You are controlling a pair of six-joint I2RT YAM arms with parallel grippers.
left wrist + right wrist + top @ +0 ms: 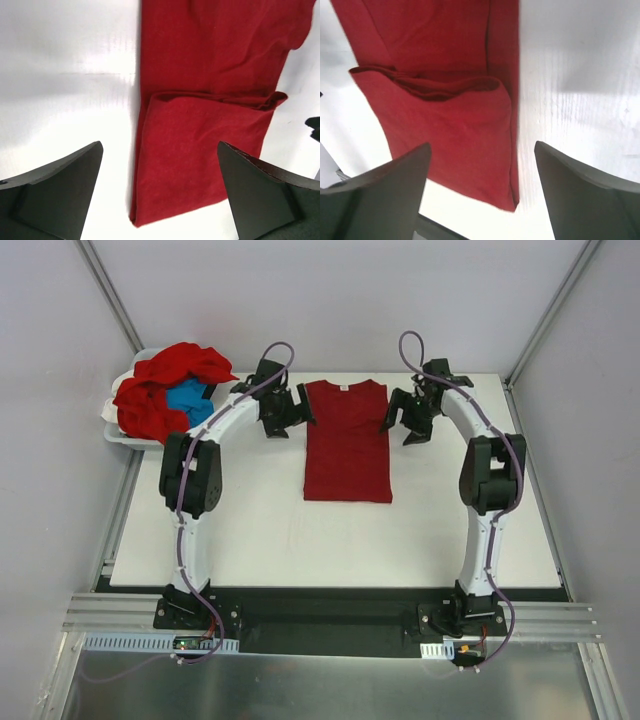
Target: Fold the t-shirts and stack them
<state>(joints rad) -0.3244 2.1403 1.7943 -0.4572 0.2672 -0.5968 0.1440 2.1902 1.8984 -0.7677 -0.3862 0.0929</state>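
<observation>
Plain deep-red t-shirt [347, 440], bright blue t-shirt [190, 402], white table [300, 540].

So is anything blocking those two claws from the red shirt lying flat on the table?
Nothing visible does. The left gripper and right gripper hang open right at the red shirt's side edges, with nothing between.

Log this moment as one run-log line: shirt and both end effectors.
red t-shirt: flat, sides folded in | left end effector: open, beside shirt | right end effector: open, beside shirt | shirt pile: in bin
</observation>
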